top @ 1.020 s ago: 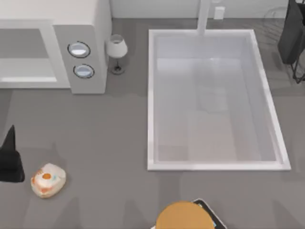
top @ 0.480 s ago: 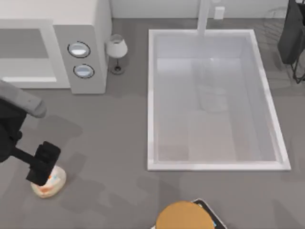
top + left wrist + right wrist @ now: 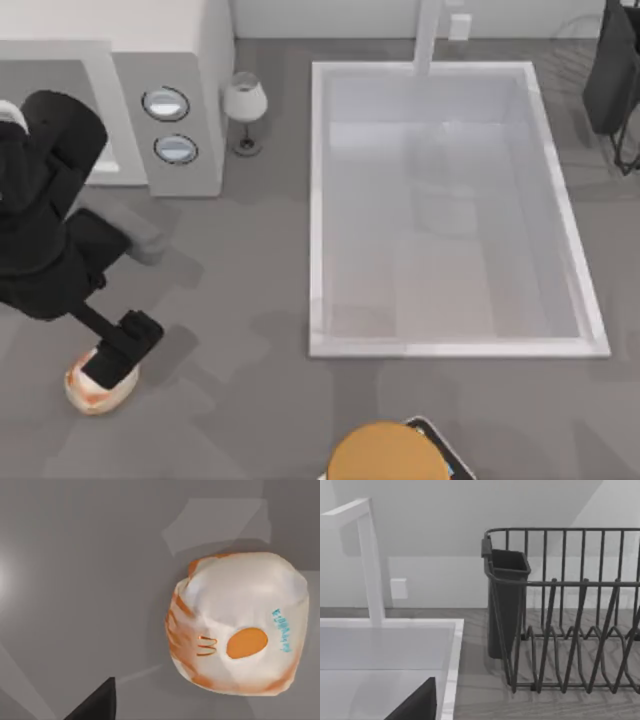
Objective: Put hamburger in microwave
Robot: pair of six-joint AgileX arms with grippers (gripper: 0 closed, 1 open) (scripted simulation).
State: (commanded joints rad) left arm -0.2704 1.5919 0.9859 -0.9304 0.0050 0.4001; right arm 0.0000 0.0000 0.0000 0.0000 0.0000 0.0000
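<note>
The hamburger, a cream-white lump with an orange spot and reddish speckled sides, lies on the grey counter at the front left. My left gripper hangs directly over it and covers its upper right part in the top view. The left wrist view looks straight down on the hamburger, with a dark edge of the left gripper beside it and apart from it. The microwave stands at the back left, its cavity partly hidden by my left arm. A dark edge of my right gripper shows near the dish rack.
A large white basin with a faucet fills the middle and right. A small glass stands beside the microwave's dials. A tan-orange dome sits at the front edge. A dark wire dish rack with a caddy stands back right.
My left arm has swung in from the left edge and now spreads over the microwave's front. Its gripper has settled over the hamburger, which has stayed in place.
</note>
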